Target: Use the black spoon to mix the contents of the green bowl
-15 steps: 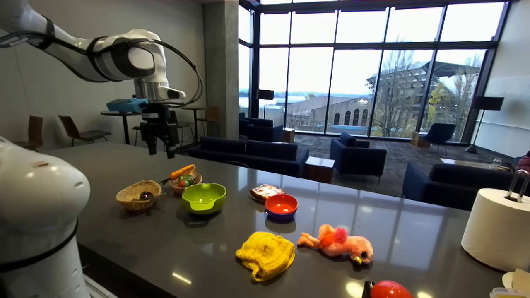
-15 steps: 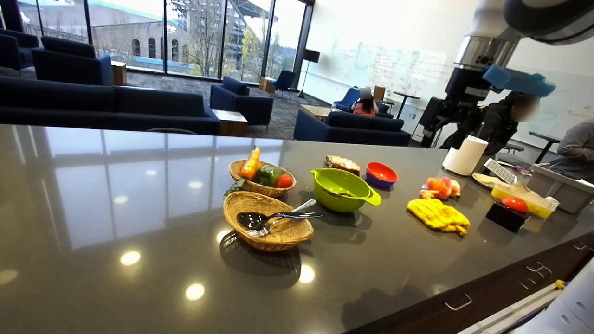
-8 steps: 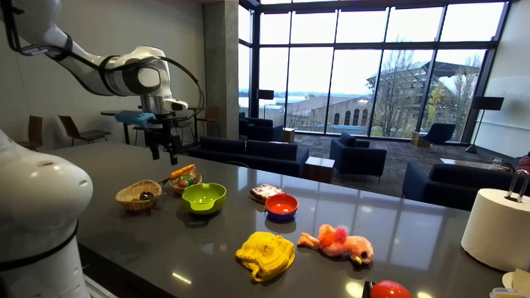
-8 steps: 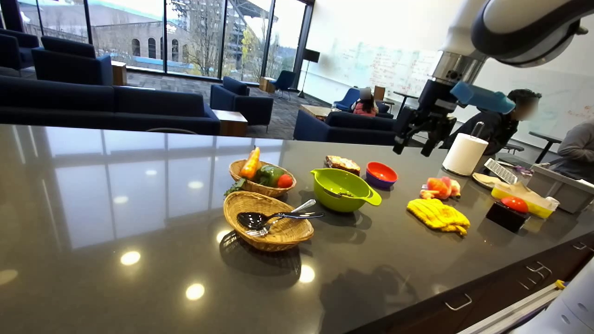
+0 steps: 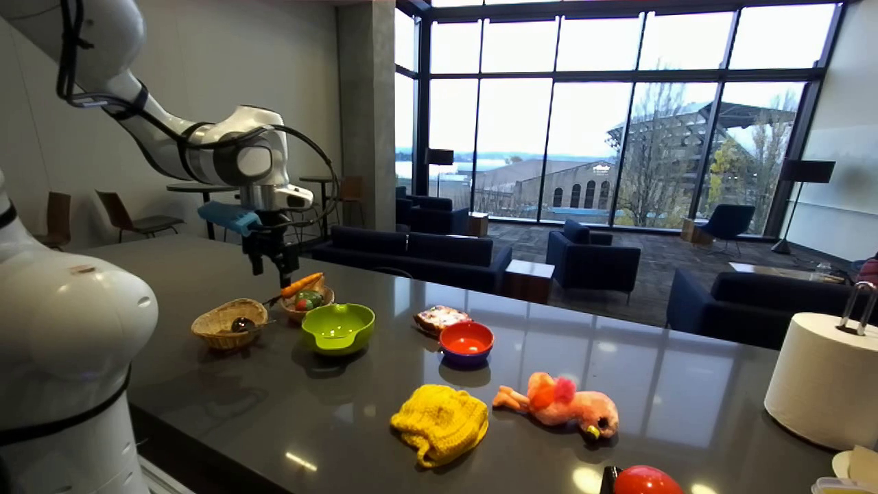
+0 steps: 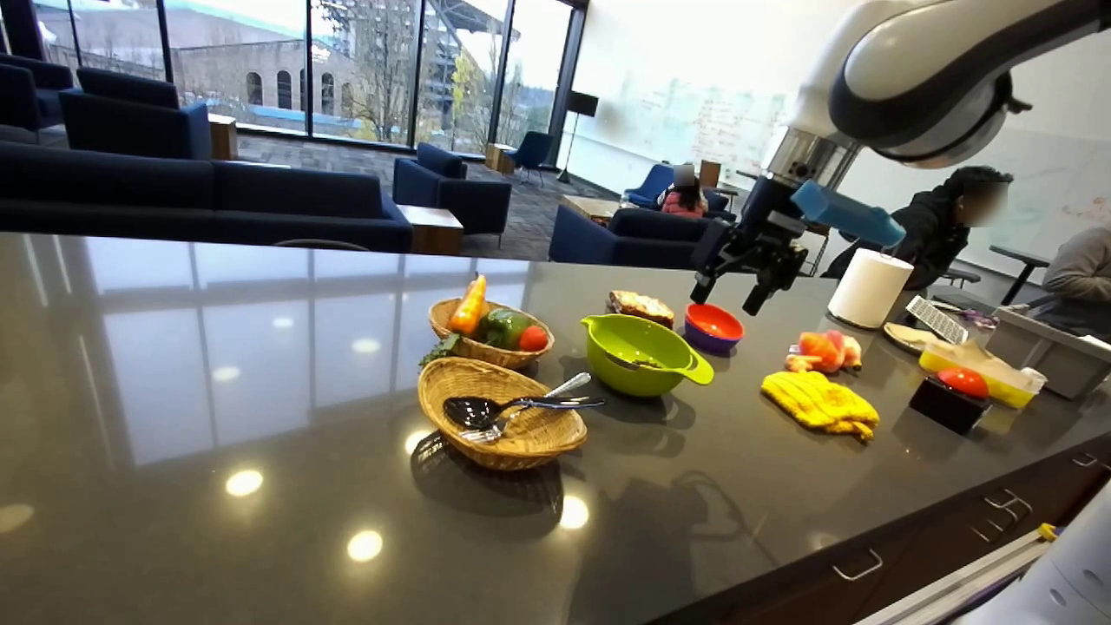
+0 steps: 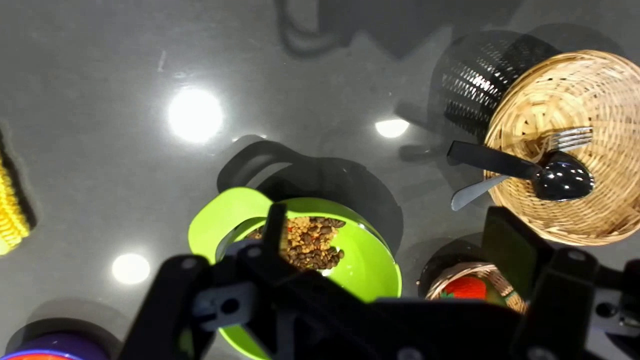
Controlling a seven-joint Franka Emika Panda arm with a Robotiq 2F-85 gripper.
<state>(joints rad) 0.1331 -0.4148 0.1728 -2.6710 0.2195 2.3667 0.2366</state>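
In an exterior view, the gripper (image 5: 271,272) hangs above the counter (image 5: 274,412). In an exterior view, the spoon (image 6: 482,411) lies in the basket (image 6: 521,453) nearer the counter's drawer-side edge (image 6: 868,523), near the green bowl (image 6: 640,379). In the wrist view, the fingers (image 7: 507,250) stand wide apart.

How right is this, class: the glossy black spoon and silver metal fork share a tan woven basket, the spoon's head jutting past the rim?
Wrong end: in the wrist view the black spoon has its handle past the rim. It does share the woven basket with the fork.
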